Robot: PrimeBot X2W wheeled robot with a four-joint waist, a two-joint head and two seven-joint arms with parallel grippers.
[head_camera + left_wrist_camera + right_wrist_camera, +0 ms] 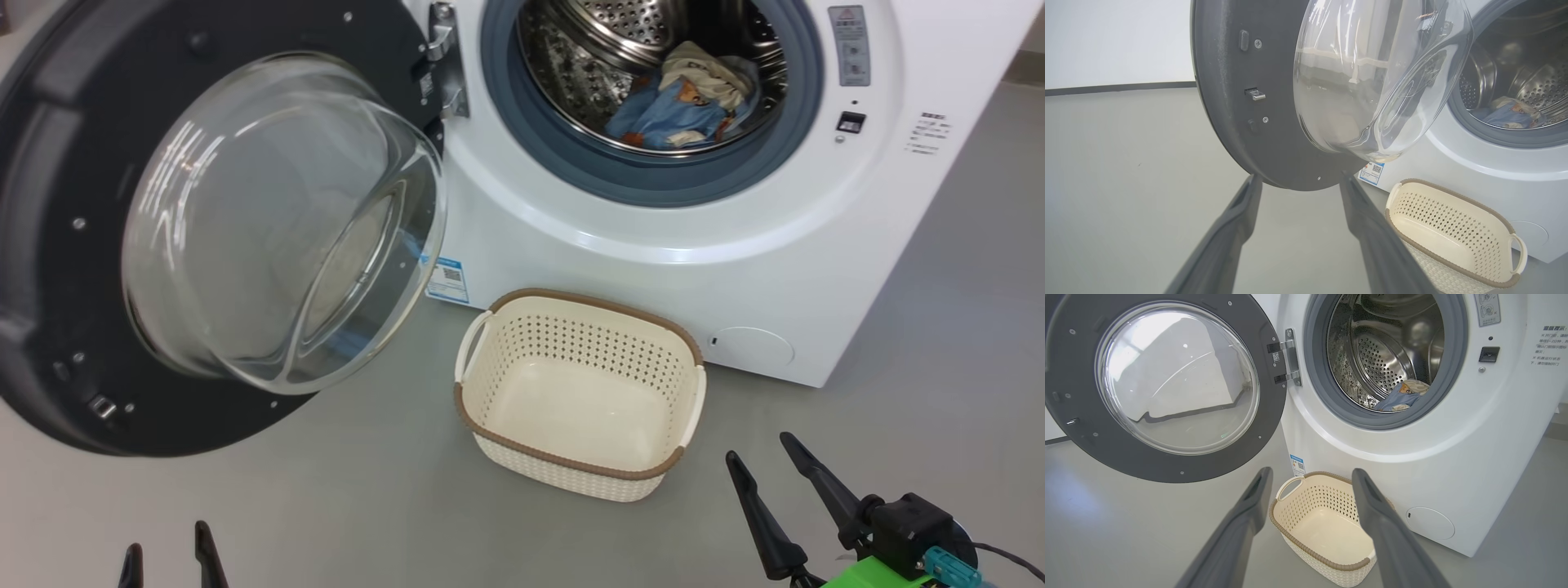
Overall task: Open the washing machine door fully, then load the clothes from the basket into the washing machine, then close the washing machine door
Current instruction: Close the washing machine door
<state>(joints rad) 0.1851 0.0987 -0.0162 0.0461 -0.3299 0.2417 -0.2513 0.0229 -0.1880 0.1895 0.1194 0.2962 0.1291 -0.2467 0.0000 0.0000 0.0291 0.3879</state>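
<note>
The washing machine (653,269) stands with its door (204,229) swung wide open to the left, black rim and clear glass bowl facing me. The clothes (694,98), blue with orange print and cream, lie inside the steel drum, also seen as the clothes (1404,396) in the right wrist view. The cream basket (490,408) sits on the floor before the machine, with nothing in it. My left gripper (167,551) is open at the lower left, below the door. My right gripper (763,457) is open at the lower right, just right of the basket (1286,522), holding nothing.
Grey floor (367,506) spreads around the machine and basket. The open door (1241,102) hangs over the floor at left, close above my left fingers (1237,220). A white wall with a dark skirting line (1118,87) lies behind it.
</note>
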